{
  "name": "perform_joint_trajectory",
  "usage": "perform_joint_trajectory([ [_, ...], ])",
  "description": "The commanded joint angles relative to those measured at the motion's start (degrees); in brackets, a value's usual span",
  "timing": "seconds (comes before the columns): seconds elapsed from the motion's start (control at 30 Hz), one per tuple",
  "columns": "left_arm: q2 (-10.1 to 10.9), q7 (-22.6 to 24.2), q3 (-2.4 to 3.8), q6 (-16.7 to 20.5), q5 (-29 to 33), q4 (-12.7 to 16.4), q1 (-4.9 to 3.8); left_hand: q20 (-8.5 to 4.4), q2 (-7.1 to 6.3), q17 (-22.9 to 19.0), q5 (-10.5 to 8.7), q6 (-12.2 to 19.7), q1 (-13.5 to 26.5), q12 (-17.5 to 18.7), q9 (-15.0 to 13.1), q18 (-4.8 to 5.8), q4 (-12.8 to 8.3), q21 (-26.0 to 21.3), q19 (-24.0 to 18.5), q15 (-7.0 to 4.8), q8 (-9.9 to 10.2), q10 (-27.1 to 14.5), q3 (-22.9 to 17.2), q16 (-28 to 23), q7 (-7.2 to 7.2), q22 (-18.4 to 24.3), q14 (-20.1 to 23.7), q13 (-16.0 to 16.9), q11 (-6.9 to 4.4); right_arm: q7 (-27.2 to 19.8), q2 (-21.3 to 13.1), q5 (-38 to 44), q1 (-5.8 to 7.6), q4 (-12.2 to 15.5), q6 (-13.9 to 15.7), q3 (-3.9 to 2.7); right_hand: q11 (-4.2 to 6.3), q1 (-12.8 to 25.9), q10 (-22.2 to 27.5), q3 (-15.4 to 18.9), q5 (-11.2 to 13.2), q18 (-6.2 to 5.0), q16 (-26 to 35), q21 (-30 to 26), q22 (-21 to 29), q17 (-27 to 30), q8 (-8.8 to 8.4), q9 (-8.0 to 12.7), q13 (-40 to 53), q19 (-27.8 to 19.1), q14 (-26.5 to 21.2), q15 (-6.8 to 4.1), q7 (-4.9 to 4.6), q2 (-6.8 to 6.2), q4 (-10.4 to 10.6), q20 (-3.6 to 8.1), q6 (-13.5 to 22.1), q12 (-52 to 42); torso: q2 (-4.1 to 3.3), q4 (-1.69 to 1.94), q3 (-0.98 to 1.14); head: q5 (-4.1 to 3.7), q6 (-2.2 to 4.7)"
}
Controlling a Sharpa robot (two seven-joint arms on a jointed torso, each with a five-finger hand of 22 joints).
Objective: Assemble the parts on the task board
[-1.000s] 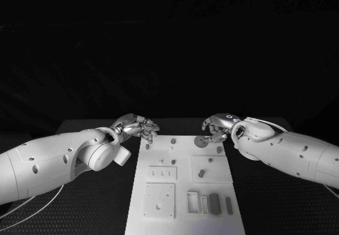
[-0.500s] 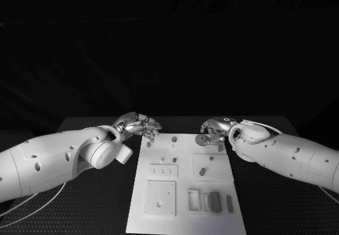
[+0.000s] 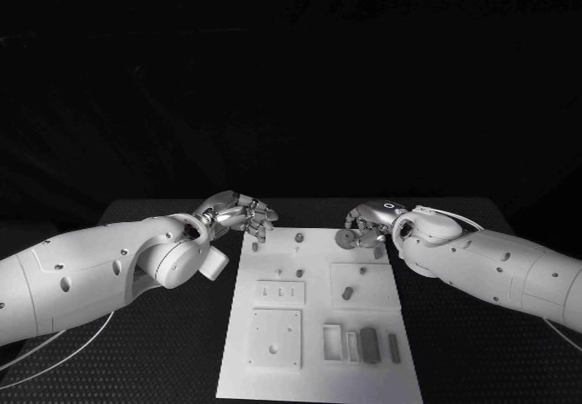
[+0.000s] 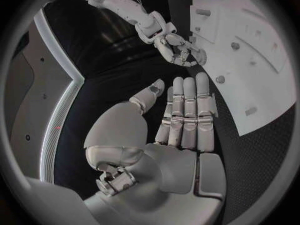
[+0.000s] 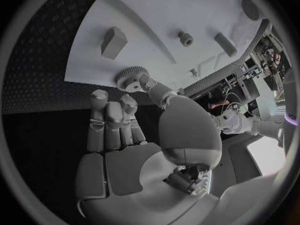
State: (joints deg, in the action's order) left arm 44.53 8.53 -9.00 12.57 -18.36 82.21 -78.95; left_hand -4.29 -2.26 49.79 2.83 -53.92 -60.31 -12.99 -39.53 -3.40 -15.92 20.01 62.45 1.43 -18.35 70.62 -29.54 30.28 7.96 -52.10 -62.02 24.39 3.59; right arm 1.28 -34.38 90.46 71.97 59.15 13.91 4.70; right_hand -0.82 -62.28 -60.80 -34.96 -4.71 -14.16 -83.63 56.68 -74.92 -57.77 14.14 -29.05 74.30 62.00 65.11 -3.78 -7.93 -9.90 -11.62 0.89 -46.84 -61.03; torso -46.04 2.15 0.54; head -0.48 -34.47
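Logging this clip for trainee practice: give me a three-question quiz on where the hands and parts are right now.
1. True or false: the left hand holds a part.
2. Whose thumb touches the toothed gear? A) left hand B) right hand
3. Fill in: the gear lies near the task board's far ____ corner.
Key: 1 false; 2 B; 3 right.

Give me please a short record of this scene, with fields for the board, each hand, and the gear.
board: white task board lying on the black table
left hand: left hand at the board's far left corner, fingers straight and together, holding nothing
right hand: right hand at the board's far right corner, beside the gear
gear: small toothed gear on the board's edge, a fingertip touching it; a grip cannot be told
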Motion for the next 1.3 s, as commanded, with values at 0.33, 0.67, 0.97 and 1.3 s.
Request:
perform_joint_trajectory([
  [0.33, 0.0, 0.0, 0.03, -0.4, -0.2, 0.6, -0.07, 0.03, -0.24, 0.1, -0.03, 0.4, 0.1, 0.3, -0.1, -0.6, 0.2, -0.4, -0.1, -0.05, 0.2, -0.5, -0.2, -0.3, -0.13, -0.1, 0.2, 0.1, 0.12, -1.3, 1.0, -0.7, -0.43, -1.1, -2.4, 0.01, -1.64, 0.7, 3.1, 0.3, 0.2, -0.84, -0.9, 0.7, -1.2, 0.9, 0.14, 0.4, -1.5, -0.9, -0.7, 0.2, -0.88, 5.3, -1.6, -0.3, -1.3, -1.4, -0.06, 0.03, 0.05, 0.35, -0.26],
  [0.67, 0.2, -0.1, 0.04, -0.5, -0.2, 0.9, -0.08, 0.03, -0.3, 0.2, -0.03, 0.5, 0.1, 0.3, -0.1, -0.59, 0.2, -0.4, -0.1, -0.05, 0.3, -0.5, -0.2, -0.4, -0.11, -0.1, 0.2, 0.2, 0.13, -0.6, 1.0, -0.3, -0.58, -1.7, -3.4, 0.04, -1.69, 1.0, 3.2, 0.4, 0.2, -0.84, -1.1, 0.8, -1.2, 1.1, 0.15, 0.5, -1.8, -0.9, -0.8, 0.25, -0.94, 5.31, -1.9, -0.34, -1.4, -1.6, -0.03, -0.03, 0.08, 0.42, -0.64],
  [0.97, 0.2, -0.3, 0.04, -0.5, -0.2, 1.2, -0.09, 0.04, -0.35, 0.2, -0.03, 0.5, 0.2, 0.4, -0.2, -0.59, 0.3, -0.5, -0.1, -0.04, 0.3, -0.6, -0.2, -0.4, -0.08, -0.1, 0.2, 0.3, 0.15, -0.8, 1.6, -0.3, -0.66, -2.2, -6.0, 0.22, -1.82, 1.5, 3.3, 0.4, 0.1, -0.84, -1.2, 0.9, -1.1, 1.4, 0.13, 0.6, -2.1, -0.9, -0.9, 0.37, -1.07, 5.1, -2.0, -0.38, -1.5, -1.8, -0.02, 0.09, 0.11, 0.29, -0.96],
  [1.3, 0.4, -0.5, 0.04, -0.6, -0.2, 1.5, -0.1, 0.04, -0.41, 0.3, -0.03, 0.6, 0.2, 0.4, -0.2, -0.59, 0.3, -0.5, -0.1, -0.03, 0.4, -0.6, -0.2, -0.5, -0.05, -0.2, 0.2, 0.4, 0.16, -0.5, 1.6, -0.3, -0.68, -2.7, -9.5, 0.66, -1.98, 1.8, 3.5, 0.1, 0.1, -0.84, -1.4, 0.9, -1.1, 1.8, 0.47, 0.6, -2.7, -1.1, -1.1, 0.53, -1.24, 6.16, -1.9, -0.44, -2.4, -2.2, -0.02, 0.02, 0.13, 0.37, -1.42],
])
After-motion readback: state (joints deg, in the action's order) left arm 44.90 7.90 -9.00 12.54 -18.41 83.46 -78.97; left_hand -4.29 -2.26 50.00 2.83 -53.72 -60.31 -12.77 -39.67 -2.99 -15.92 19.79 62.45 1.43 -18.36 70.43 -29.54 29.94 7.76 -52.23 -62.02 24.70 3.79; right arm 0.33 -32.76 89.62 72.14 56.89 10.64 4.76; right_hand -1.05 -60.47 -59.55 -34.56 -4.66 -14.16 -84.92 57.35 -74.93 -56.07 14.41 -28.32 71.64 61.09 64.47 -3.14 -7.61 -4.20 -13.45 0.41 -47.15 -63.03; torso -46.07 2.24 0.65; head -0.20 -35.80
